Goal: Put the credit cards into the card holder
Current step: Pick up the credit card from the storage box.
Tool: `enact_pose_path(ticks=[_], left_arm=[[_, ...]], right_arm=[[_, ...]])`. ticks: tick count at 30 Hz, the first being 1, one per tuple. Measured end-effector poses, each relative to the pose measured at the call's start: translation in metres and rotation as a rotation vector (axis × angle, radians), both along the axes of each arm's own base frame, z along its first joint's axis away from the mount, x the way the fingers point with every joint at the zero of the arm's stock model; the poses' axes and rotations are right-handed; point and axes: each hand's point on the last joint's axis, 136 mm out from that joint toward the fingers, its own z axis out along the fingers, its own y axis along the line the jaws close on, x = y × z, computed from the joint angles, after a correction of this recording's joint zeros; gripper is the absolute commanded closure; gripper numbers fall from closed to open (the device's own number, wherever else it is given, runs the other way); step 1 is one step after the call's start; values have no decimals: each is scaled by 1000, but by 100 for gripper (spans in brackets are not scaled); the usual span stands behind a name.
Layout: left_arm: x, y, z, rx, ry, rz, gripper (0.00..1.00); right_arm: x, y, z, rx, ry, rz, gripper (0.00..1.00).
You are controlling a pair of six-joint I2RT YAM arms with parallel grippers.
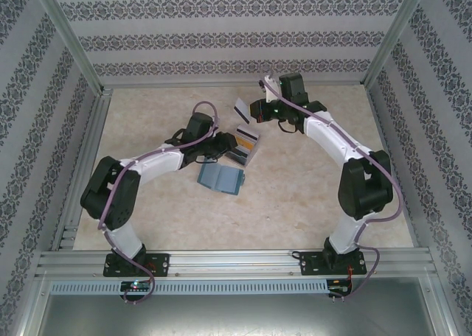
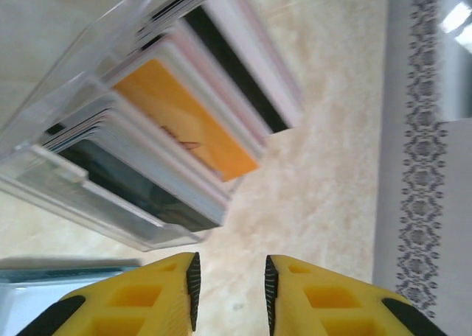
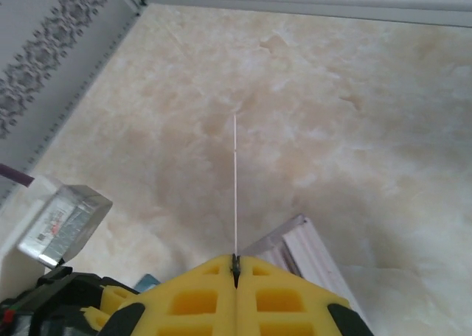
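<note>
Beige table [image 1: 295, 203] bears a clear box [image 1: 247, 155] beside the card holder [image 1: 221, 178].

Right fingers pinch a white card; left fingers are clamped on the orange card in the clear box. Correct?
Not quite. In the left wrist view the left fingers stand apart and empty, short of the orange card, which sits in the clear box. The right fingers do pinch a white card.
</note>
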Motion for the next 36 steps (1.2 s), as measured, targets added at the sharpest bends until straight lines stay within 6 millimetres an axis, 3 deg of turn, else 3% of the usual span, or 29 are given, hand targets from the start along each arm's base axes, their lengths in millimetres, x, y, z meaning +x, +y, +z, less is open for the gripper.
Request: enact_pose_path(ticks=[8,17,36], left_arm=[[-7,-5,54,-93,-96,-36,62],[-5,-19,90,-243,-156,-82,56],[7,-10,105,-300,-180,-54,57]], right_arm=[[-20,-8,13,239,44,-68,100],[-27,-9,22,451,95,-96,100],[-42,4,51,651,146,-7,100]])
